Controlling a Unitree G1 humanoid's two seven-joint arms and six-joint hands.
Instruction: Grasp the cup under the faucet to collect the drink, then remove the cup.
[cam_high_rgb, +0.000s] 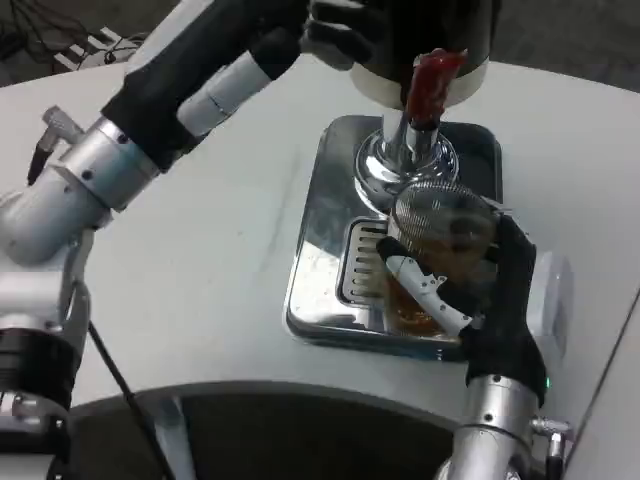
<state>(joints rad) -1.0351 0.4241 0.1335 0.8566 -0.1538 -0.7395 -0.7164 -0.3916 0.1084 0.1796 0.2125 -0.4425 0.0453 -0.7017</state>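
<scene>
A clear glass cup (432, 250) with amber drink in its bottom is held in the air above the steel tray (318, 250), just below the red faucet lever (432, 85) of the dispenser (405, 150). My right hand (490, 295) grips the cup from the right, fingers wrapped around its side. My left hand (340, 30) reaches up to the top of the dispenser near the lever; its fingers are partly cut off by the frame edge, so their hold is unclear.
The dispenser's chrome base sits at the back of the tray. The white table (200, 250) stretches to the left of the tray. Its curved front edge runs along the bottom. Cables lie at the far top left.
</scene>
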